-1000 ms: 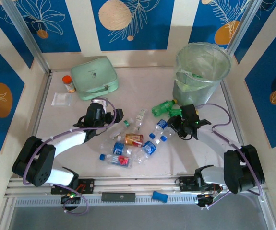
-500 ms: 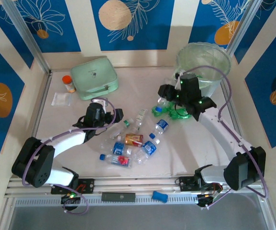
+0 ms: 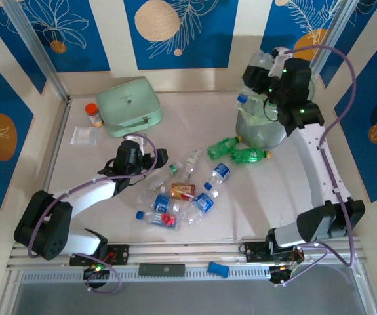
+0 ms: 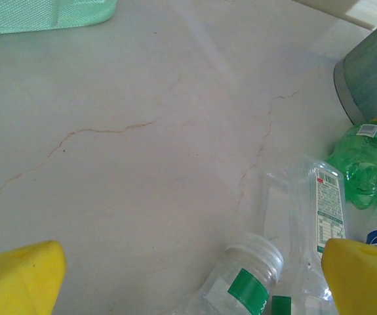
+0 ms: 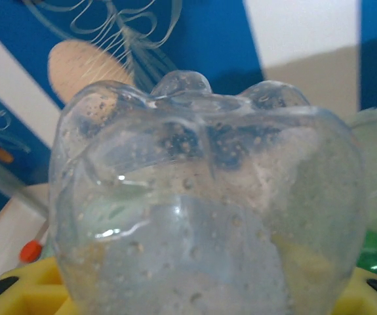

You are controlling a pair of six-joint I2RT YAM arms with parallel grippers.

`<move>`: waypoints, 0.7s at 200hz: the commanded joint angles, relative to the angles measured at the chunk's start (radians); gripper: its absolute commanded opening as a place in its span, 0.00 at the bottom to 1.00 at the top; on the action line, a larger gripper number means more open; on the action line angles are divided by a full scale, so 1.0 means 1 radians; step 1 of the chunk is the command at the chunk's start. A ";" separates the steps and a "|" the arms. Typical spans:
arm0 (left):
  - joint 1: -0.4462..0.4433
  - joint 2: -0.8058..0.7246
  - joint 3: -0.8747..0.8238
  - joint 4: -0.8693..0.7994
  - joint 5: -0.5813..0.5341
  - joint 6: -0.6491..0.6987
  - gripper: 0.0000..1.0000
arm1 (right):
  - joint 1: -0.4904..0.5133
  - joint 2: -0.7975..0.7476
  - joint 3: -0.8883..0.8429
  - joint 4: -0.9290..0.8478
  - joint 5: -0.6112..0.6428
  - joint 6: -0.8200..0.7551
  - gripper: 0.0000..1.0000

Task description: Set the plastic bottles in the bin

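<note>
While the left arm has kept its place over the last second, the right arm has swung up from the bench (image 3: 195,118) to the bin (image 3: 259,134), lifting the held bottle (image 3: 255,64) out of the litter.

Seen from the top external camera, the right gripper (image 3: 261,77) now stands over the bin's left rim, clamped on that clear bottle. A blue cap just left of the rim is, I judge, its own. Two green bottles (image 3: 240,151) lie at the bin's foot, and the main heap of bottles (image 3: 181,197) lies well to the bin's near left, as it did before. The left gripper (image 3: 157,157) sits low beside that heap, jaws wide apart and empty.

From the left wrist, the left gripper (image 4: 188,279) shows its yellow fingers spread to either edge, with a green-labelled bottle (image 4: 244,285) between them but not gripped. The bin's wall (image 4: 372,72) stands at the far right, with a green bottle (image 4: 365,154) just beside its base.

From the right wrist, the held bottle (image 5: 201,197) presents its lobed base close to the lens, with the right gripper (image 5: 195,298) pressed on it from either side. A pale edge to its right may be the bin, though I cannot tell for sure.

By my reading the carry is nearly done and release over the opening comes next, while most of the bottles still wait on the bench
</note>
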 commanded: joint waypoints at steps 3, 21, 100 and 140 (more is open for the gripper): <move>0.010 0.006 0.061 -0.022 0.018 0.001 1.00 | -0.091 0.052 0.051 -0.024 0.062 -0.047 0.50; 0.010 0.016 0.079 -0.023 0.024 0.000 1.00 | -0.155 0.090 0.067 -0.029 0.084 -0.055 0.50; 0.010 0.048 0.102 -0.016 0.048 -0.022 1.00 | -0.288 0.205 0.035 -0.091 -0.019 0.019 0.54; 0.010 0.047 0.103 -0.015 0.053 -0.029 1.00 | -0.286 0.226 0.054 -0.110 -0.043 0.027 0.63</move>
